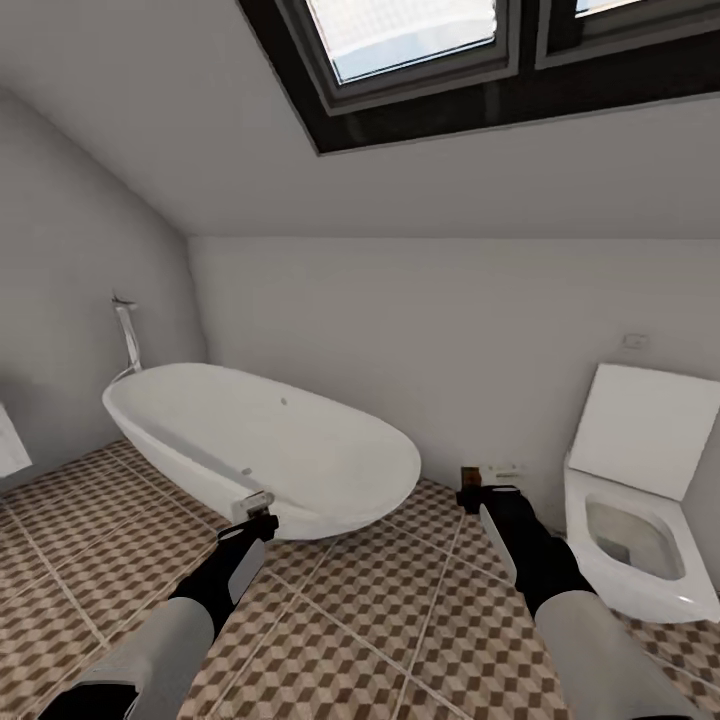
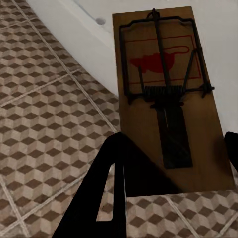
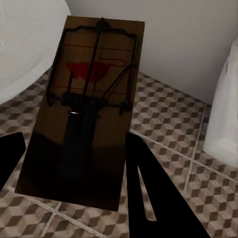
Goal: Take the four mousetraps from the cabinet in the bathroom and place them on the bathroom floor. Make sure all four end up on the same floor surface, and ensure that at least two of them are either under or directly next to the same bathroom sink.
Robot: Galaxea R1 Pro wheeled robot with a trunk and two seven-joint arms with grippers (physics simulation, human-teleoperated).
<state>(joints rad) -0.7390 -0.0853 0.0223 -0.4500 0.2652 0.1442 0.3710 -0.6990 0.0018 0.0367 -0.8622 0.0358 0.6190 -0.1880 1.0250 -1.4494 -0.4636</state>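
1. Left mousetrap: clamped flat between the fingers of the left hand, held above the bathroom floor, just in front of the white bathtub.
2. Right mousetrap: clamped in the right hand, above the floor, between bathtub and toilet.
3. Each trap: brown wood, dark wire spring, red mouse print.
4. Far wall grey; skylight overhead.
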